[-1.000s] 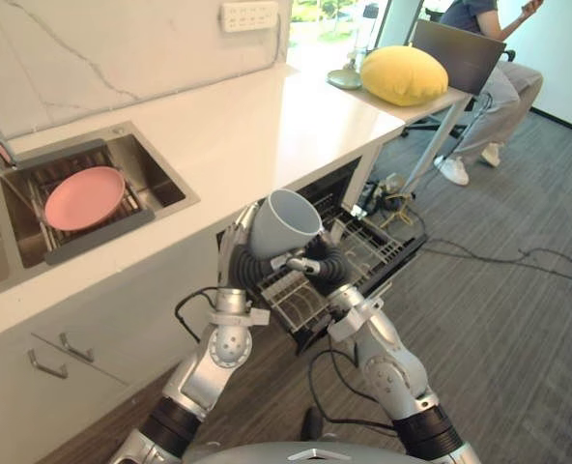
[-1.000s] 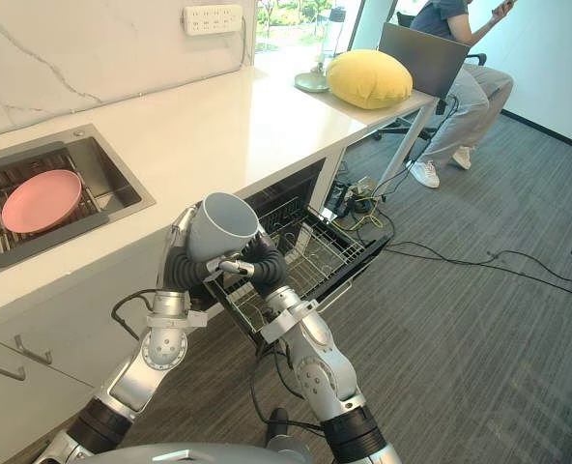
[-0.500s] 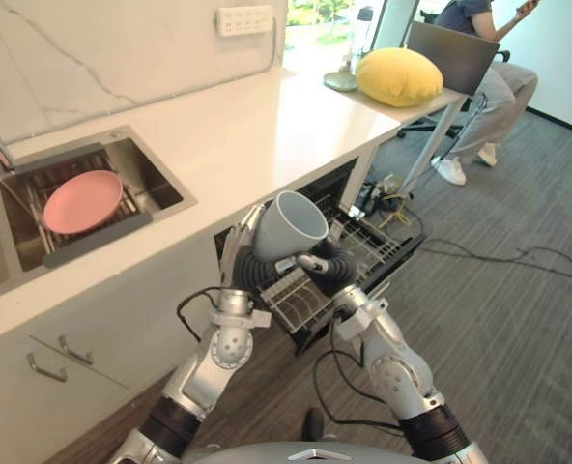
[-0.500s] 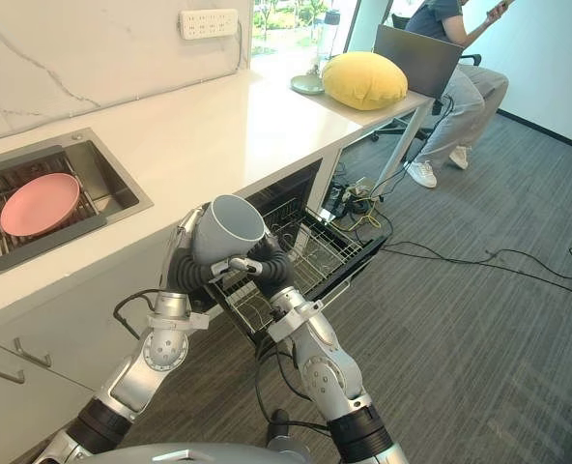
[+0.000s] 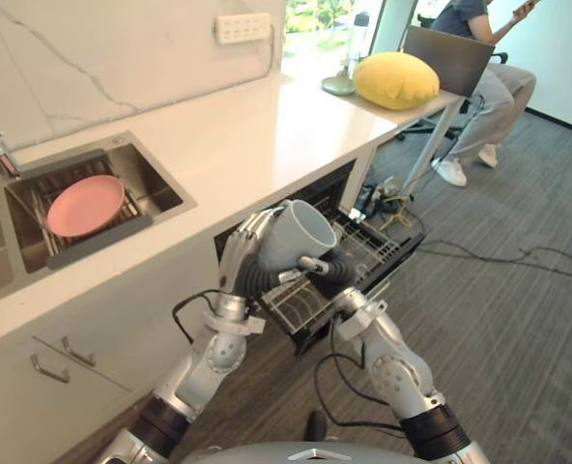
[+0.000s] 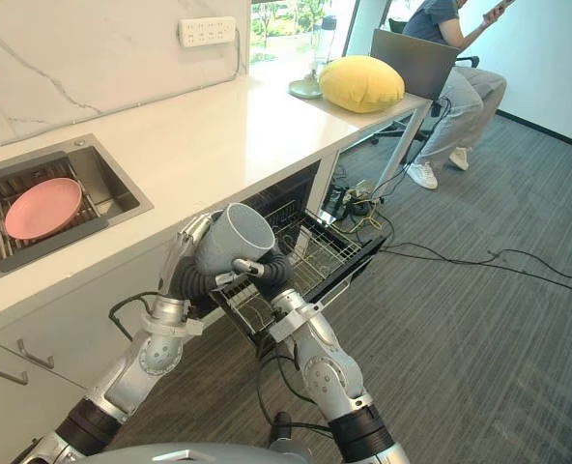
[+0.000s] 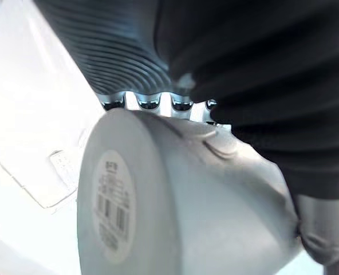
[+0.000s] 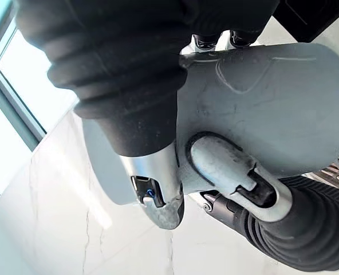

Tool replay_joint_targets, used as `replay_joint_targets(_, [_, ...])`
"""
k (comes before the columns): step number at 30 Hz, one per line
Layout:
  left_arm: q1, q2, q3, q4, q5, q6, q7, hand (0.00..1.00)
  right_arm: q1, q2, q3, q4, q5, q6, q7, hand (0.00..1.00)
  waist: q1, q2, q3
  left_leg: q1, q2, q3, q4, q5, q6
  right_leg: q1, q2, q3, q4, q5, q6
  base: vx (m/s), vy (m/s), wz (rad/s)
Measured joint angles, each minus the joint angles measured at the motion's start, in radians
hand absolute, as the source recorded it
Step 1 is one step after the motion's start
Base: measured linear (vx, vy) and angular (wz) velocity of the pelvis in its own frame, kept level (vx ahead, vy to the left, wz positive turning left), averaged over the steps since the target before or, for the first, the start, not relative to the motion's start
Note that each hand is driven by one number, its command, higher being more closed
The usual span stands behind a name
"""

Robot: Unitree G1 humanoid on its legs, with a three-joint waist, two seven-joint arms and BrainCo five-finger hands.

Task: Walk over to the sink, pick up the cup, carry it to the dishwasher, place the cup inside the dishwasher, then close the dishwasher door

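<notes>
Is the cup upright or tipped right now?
Tipped. The cup leans over, its open mouth facing up and toward the robot's right, gripped between the left robot hand and the right robot hand.

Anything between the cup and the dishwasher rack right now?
Nothing visible. The left hand and right hand hold the cup close by the pulled-out rack. The rack's wires facing it look bare, and the way is open.

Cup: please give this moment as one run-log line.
phase: carry | cup: in both hands, near pulled-out dishwasher rack | left hand: shut on cup | right hand: shut on cup
</notes>
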Motion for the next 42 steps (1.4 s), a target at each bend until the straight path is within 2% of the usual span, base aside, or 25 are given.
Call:
replay_joint_targets(1, [0.000, 0.001, -0.008, 0.001, 0.013, 0.001, 0.006, 1.00, -0.001, 0.000, 0.005, 0.000, 0.000, 0.012, 0.000, 0.00, -0.001, 0.000, -0.001, 0.000, 0.000, 0.000, 0.000, 0.000, 0.000, 0.000, 0.000, 0.000, 0.000, 0.000, 0.000, 0.00, 0.000, 0.00])
replay_joint_targets(2, [0.000, 0.000, -0.008, 0.002, 0.023, 0.003, 0.014, 1.00, -0.001, 0.000, 0.006, 0.000, 0.000, 0.021, 0.000, 1.00, 0.000, 0.001, -0.001, 0.000, 0.000, 0.000, 0.000, 0.000, 0.000, -0.001, 0.000, 0.000, 0.000, 0.000, 0.000, 0.00, 0.000, 0.00])
replay_joint_targets(15, [0.020, 0.029, -0.008, 0.008, 0.040, 0.015, 0.038, 1.00, -0.002, -0.008, 0.043, 0.000, -0.004, 0.024, -0.050, 1.00, 0.001, 0.002, -0.024, -0.018, 0.001, -0.003, 0.009, 0.000, 0.000, -0.011, 0.000, -0.002, 0.000, 0.002, -0.002, 0.00, 0.000, 0.00])
replay_joint_targets(19, [0.034, 0.029, -0.014, 0.006, 0.028, 0.024, 0.046, 1.00, -0.002, -0.008, 0.061, -0.001, -0.022, 0.006, -0.072, 1.00, 0.001, 0.003, -0.024, -0.018, 0.001, -0.005, 0.012, 0.000, 0.000, -0.009, -0.001, -0.002, 0.000, 0.002, -0.002, 0.00, 0.000, 0.00])
replay_joint_targets(22, [0.046, 0.029, -0.029, 0.004, -0.010, 0.025, 0.077, 1.00, -0.002, -0.007, 0.073, -0.006, -0.041, -0.014, -0.091, 1.00, 0.000, 0.003, -0.025, -0.022, 0.001, -0.005, 0.011, 0.000, 0.000, -0.007, -0.001, -0.002, 0.000, 0.002, -0.002, 0.00, 0.000, 0.00])
replay_joint_targets(27, [0.061, 0.027, -0.031, -0.002, -0.031, 0.025, 0.084, 1.00, -0.001, -0.004, 0.079, -0.008, -0.059, -0.019, -0.100, 1.00, 0.001, 0.006, -0.027, -0.023, 0.001, -0.007, 0.010, 0.000, -0.001, -0.007, -0.001, -0.003, 0.001, -0.002, 0.001, 0.00, 0.000, 0.00])
replay_joint_targets(28, [0.061, 0.027, -0.031, -0.002, -0.031, 0.025, 0.085, 0.00, -0.001, -0.004, 0.079, -0.008, -0.059, -0.019, -0.100, 1.00, 0.001, 0.007, -0.027, -0.023, 0.001, -0.008, 0.010, 0.000, -0.001, -0.007, -0.001, -0.003, 0.002, -0.002, 0.001, 0.00, 0.000, 0.00])
replay_joint_targets(35, [0.092, -0.003, -0.050, -0.005, -0.074, 0.007, 0.085, 0.00, -0.001, 0.033, 0.061, -0.009, -0.084, -0.068, -0.109, 1.00, 0.004, 0.008, -0.027, -0.017, 0.001, -0.015, 0.009, 0.000, -0.001, 0.002, 0.000, -0.007, 0.003, -0.001, 0.001, 0.00, 0.001, 0.02])
replay_joint_targets(42, [0.098, -0.010, -0.061, -0.006, -0.121, 0.011, 0.100, 0.00, -0.002, 0.034, 0.055, -0.029, -0.099, -0.071, -0.114, 1.00, 0.007, 0.011, -0.027, -0.016, 0.001, -0.016, 0.007, -0.001, -0.001, 0.003, 0.000, -0.007, 0.000, -0.004, 0.002, 0.00, 0.000, 0.00])
